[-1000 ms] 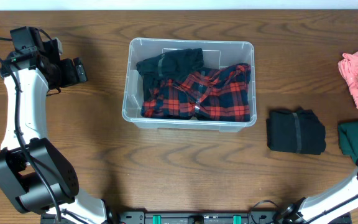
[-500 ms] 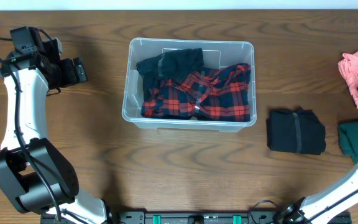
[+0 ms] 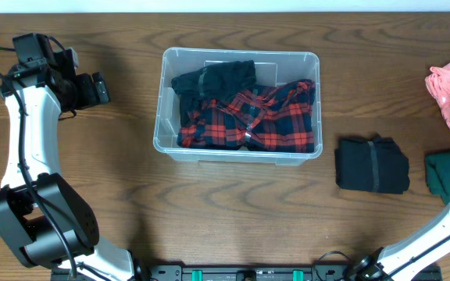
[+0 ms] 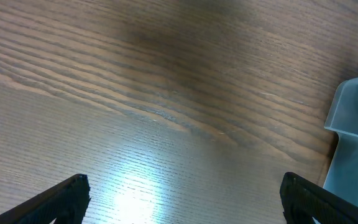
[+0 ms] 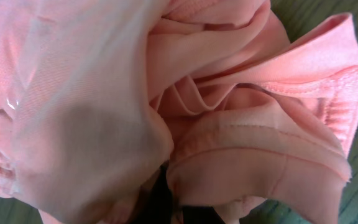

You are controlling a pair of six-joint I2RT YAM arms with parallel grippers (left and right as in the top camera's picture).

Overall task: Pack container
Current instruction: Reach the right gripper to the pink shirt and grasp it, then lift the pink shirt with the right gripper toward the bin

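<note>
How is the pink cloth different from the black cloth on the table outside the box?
The pink cloth is bunched up; the black cloth is folded flat. The pink one is bright, the black one dark. The pink one lies farther from the container than the black one. Both are outside it, on the table.

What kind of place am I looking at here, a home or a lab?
Probably a robotics lab workbench: a robot arm at a wooden table, a clear container part-filled with clothes, and a pink garment and black folded garment staged beside it.
</note>
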